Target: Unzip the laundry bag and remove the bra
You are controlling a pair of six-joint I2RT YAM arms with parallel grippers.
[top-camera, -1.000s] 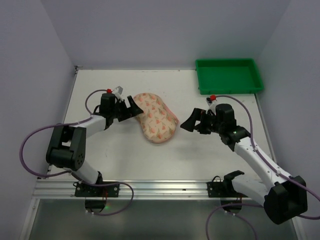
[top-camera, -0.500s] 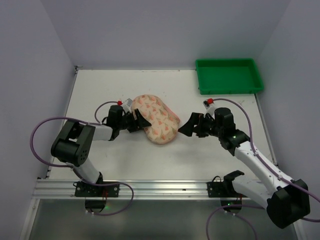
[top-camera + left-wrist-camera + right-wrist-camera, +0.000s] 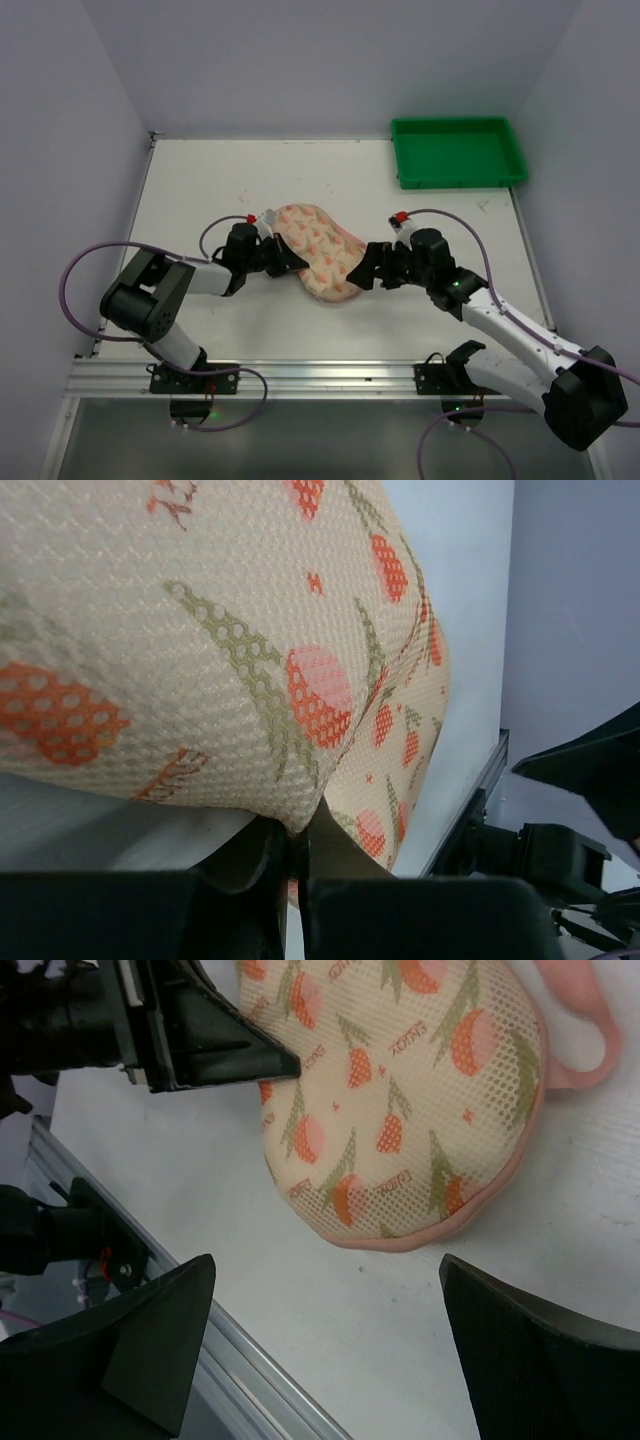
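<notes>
Bench (image 3: 200, 190): white and flat. Green tray (image 3: 458, 152) sits at the far right corner, well away from the work.

Laundry bag (image 3: 320, 248) lies mid-bench between the two arms, zipped up as far as I can see. It's a puffy mesh fabric, so I'd judge it light and soft: it will deform and slide on the bench rather than resist a pull. It needs one side anchored while the zip is run. Contents aren't visible.

Left gripper (image 3: 292, 262) is at the bag's left edge. In the wrist view the jaws are nearly together with a fold of mesh pinched between them, so I read that as a hold on the bag.

Right gripper (image 3: 363, 268) is spread wide at the bag's right end, with the fingers short of the lobe and not touching it.

Pink zip rim (image 3: 425, 1243) runs round the seam. It's the firmest part, so a better place to hold than loose mesh.

Pink loop (image 3: 585, 1045) sticks out at the far end. Can't tell if it's the zip pull or a hanger. I can't pick out the slider in any view, and it needs finding before pulling.
</notes>
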